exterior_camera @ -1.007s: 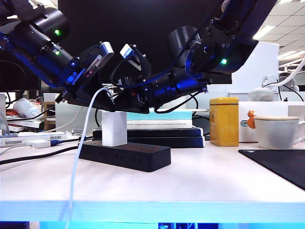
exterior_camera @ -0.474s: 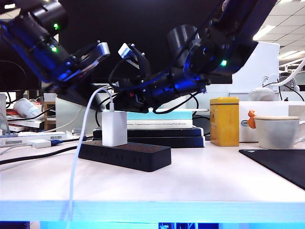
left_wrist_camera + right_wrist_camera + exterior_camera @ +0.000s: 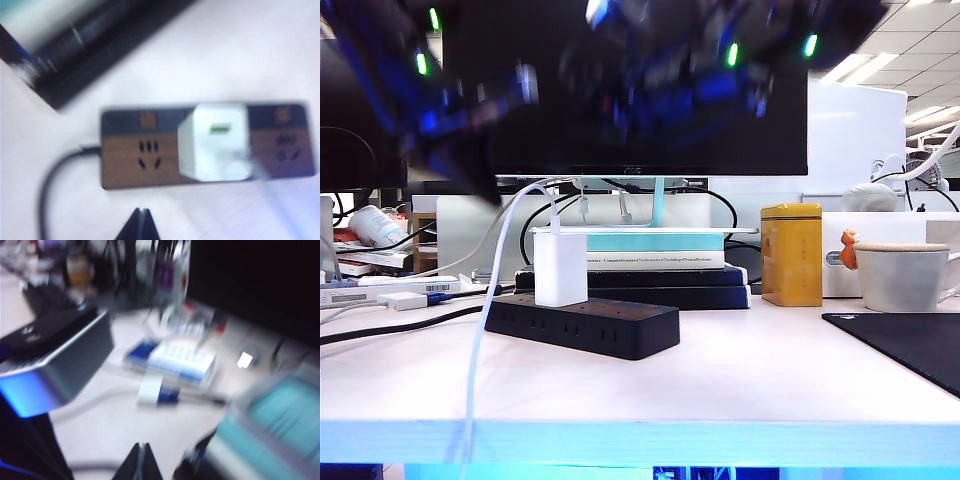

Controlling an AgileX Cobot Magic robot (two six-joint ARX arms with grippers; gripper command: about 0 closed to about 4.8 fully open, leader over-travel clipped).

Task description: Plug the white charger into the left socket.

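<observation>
The white charger [image 3: 560,269] stands upright, plugged into the black power strip [image 3: 582,324], on the strip's left part in the exterior view. In the left wrist view the white charger [image 3: 215,142] sits in the outlet next to the one nearest the cord; the left socket [image 3: 148,153], at the cord end, lies bare just beside it. Its thin white cable [image 3: 488,330] arcs up and drops over the worktop's [image 3: 740,380] front edge. The strip lies near that edge, with a stack of books [image 3: 655,262] close behind it and bare worktop in front and to its right. A yellow tin [image 3: 790,255] and a white cup [image 3: 903,272] stand well apart on the right.

A second ago both arms crowded low over the charger; now they are blurred high above it, leaving open room all round. The left claw [image 3: 139,212] is clenched on nothing, over the worktop beside the strip. The right claw [image 3: 141,447] is likewise clenched and empty, over blurred clutter.
</observation>
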